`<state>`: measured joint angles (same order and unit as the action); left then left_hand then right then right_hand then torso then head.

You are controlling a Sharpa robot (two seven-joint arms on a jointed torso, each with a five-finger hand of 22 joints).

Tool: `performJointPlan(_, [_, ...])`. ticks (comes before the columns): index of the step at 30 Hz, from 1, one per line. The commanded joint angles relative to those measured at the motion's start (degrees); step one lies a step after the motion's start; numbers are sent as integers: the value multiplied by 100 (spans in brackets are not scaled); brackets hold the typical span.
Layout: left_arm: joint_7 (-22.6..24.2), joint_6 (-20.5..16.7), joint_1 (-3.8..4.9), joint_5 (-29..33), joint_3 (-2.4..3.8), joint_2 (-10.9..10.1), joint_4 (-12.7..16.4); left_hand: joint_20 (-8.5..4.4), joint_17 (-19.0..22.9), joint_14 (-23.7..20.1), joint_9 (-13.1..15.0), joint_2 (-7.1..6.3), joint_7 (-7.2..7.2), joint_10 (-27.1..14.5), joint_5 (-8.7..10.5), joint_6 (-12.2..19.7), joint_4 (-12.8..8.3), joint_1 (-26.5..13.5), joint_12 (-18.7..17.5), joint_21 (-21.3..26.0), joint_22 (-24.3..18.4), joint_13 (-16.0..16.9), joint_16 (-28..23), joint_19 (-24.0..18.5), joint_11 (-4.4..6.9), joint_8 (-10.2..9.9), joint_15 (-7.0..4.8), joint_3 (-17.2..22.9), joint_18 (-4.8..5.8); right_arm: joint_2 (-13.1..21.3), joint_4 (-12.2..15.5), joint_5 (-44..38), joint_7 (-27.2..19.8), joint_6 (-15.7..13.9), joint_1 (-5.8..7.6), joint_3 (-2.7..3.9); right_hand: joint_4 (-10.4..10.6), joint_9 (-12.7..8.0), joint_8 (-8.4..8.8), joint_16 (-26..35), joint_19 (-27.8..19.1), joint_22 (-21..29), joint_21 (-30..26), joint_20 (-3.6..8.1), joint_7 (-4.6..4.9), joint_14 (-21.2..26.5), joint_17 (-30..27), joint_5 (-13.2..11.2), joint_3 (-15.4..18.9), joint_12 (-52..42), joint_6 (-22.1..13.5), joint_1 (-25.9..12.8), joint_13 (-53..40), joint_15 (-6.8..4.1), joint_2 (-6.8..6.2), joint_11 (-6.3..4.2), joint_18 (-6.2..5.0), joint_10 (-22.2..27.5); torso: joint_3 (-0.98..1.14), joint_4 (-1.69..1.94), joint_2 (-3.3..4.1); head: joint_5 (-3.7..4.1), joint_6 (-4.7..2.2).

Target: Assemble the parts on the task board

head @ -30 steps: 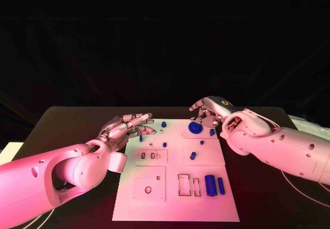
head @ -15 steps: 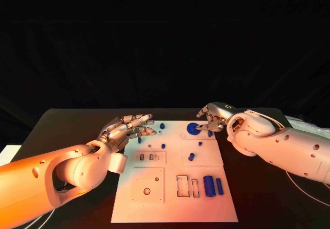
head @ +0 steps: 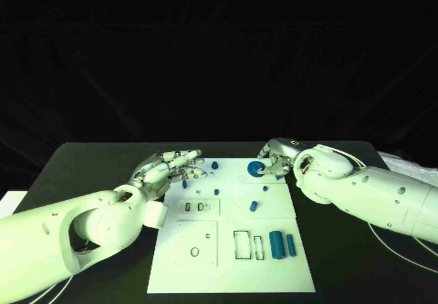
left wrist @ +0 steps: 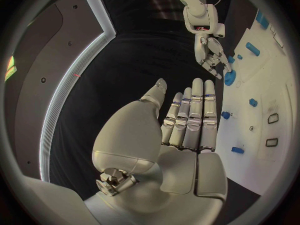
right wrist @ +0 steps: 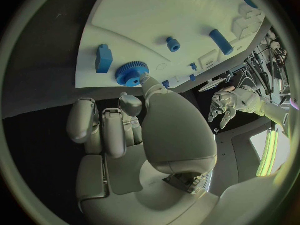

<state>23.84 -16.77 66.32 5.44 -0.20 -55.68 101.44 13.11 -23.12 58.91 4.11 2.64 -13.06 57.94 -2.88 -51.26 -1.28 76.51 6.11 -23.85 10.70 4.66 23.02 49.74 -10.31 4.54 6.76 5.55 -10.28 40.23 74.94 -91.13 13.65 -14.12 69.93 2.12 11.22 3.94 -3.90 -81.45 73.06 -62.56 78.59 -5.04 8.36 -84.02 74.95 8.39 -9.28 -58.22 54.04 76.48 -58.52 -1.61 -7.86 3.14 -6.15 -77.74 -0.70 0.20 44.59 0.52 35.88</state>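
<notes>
Early days: right hand (head: 276, 161) fingertips touching the blue gear (head: 256, 169), left hand (head: 169, 168) spread empty, most parts still loose on the task board (head: 228, 266).

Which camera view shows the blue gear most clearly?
The right wrist view: the blue gear shows its teeth, with a fingertip against it. The head view partly hides it behind the right hand; the left wrist view shows it small.

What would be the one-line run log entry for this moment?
right hand: thumb touching blue gear at far end of task board | left hand: open, above board's left edge | gear: on board
</notes>
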Motion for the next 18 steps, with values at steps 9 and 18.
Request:
performJointPlan(9, [28, 121, 7, 17, 4, 12, 8, -6, -1, -41, -4, 57, -78, -42, -9, 34, -33, 23, -9, 28, -9, -7, -30, -33, 0, -33, 11, 15, -4, -127, -112, -79, -1, 195, -5, -6, 65, 16, -48, -64, 5, -26, 38, -31, -11, -343, 58, 10, 3, -138, 107, 43, -154, 54, 82, -8, 90, 12, 3, -11, 3, -34, 36])
performJointPlan(18, [25, 121, 6, 17, 4, 17, 4, -6, -1, -41, -4, 57, -78, -42, -9, 34, -33, 23, -9, 28, -9, -7, -30, -33, 0, -33, 11, 15, -4, -176, -171, -73, -9, 299, -4, -7, 71, 33, -103, -96, 21, -63, 57, -22, -40, -349, 108, 14, -8, -228, 268, 57, -285, 39, 169, -30, 95, 1, 7, -5, 4, -20, 60])
